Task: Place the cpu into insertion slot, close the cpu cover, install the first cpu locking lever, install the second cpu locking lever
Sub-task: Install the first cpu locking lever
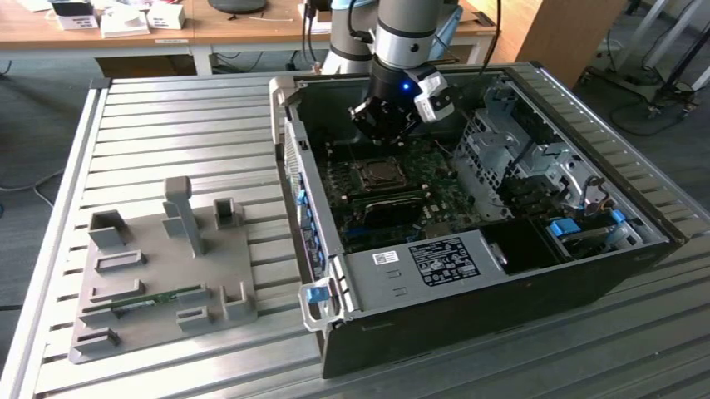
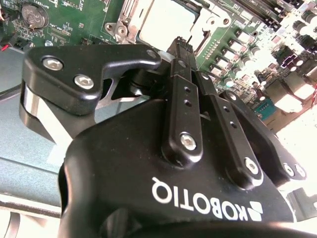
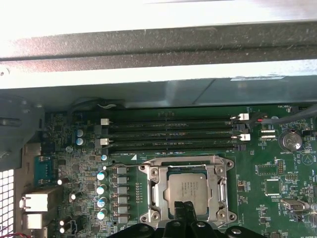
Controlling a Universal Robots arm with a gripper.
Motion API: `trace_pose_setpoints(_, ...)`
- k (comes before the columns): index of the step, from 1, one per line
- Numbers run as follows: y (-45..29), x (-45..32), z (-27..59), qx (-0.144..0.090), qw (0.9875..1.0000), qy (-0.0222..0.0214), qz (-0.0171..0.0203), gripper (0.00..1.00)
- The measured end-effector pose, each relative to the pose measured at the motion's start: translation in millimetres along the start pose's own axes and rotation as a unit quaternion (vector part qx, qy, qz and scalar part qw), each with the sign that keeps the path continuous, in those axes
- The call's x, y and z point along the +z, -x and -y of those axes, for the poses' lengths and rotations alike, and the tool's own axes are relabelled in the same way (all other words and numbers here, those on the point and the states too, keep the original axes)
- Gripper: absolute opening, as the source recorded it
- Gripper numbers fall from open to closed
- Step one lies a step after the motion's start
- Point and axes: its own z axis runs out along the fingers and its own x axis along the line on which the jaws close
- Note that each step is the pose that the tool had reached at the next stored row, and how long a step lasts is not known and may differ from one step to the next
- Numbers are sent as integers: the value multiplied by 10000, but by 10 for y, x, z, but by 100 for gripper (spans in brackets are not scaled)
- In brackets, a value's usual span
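1. A metal table (image 1: 166,125) of long ribbed slats carries everything in the exterior view.
2. An open computer case (image 1: 500,307) lies on its side towards the exterior view's right, its inside facing up.
3. The robot arm (image 1: 405,33) reaches down into the case from the far side.
4. A grey tray (image 1: 155,249) with upright holders sits on the table towards the exterior view's left, well apart from the arm.
5. A green circuit board (image 1: 438,170) covers the floor of the case. The first wrist view looks at it from close by, with long dark memory slots (image 3: 171,134) running beside the socket and a round coin battery (image 3: 290,140) off to one side.
6. The gripper (image 1: 383,125) hangs low over the board. In the first wrist view (image 3: 188,210) its two black fingers are pressed together, with nothing seen between them, and their tips are at the cpu's near edge. Whether they touch it cannot be told. The second wrist view (image 2: 179,44) looks along the gripper's black body and linked bars, which narrow to the same closed tip.
7. The cpu cover (image 3: 185,162), a silvery square frame, lies flat on the socket around the chip.
8. The cpu (image 3: 188,188), a pale metal square, sits in the socket inside that frame. Part of it shows past the fingertips in the second wrist view (image 2: 158,20).
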Motion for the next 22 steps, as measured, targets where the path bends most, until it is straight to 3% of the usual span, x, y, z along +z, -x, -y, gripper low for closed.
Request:
trace_pose_setpoints(5, -8, 0, 1, 1, 10000, 0, 0, 11)
trace_pose_setpoints(16, -217, -4, 10, 0, 10000, 0, 13, 11)
trace_pose_setpoints(22, -247, -5, 12, -1, 10000, 0, 12, 11)
